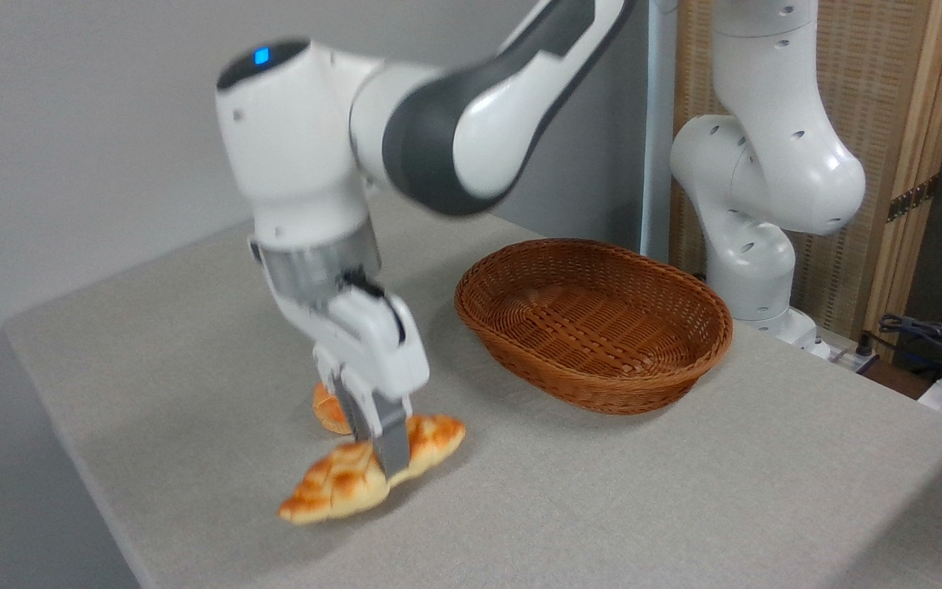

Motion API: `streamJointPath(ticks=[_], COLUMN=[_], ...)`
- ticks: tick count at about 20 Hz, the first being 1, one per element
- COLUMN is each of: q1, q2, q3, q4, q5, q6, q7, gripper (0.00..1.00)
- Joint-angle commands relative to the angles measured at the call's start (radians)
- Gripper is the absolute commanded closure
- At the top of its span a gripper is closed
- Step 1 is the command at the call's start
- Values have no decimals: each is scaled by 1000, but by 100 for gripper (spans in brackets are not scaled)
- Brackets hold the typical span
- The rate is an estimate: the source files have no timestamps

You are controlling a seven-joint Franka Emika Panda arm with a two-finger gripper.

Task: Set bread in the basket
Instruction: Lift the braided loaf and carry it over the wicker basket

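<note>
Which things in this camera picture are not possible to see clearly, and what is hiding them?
1. The small orange bun: mostly hidden behind the gripper; its shape is unclear.
2. The middle of the bread: covered by the jaws, so whether they grip it or the bread is lifted cannot be told.
3. The arm: motion-blurred, top cut by the upper edge.
4. The basket: its near inner wall is hidden by the rim.

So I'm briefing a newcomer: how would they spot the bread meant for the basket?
Start at the basket, then look left to the gripper. Its fingers straddle the bread, a long, pointed braided loaf, unlike the small round bun behind it.
</note>
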Motion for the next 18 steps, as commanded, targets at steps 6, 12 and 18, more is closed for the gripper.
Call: streamJointPath(ticks=[6,12,18], q1=[-3,21,29], q2=[-358,-675,-764], q3=[34,54,58], q4=[-89,-385,-591], q5=[-52,-52,-52], q6=[-386,-430,-455], q7=[43,81,66], gripper=[77,77,74])
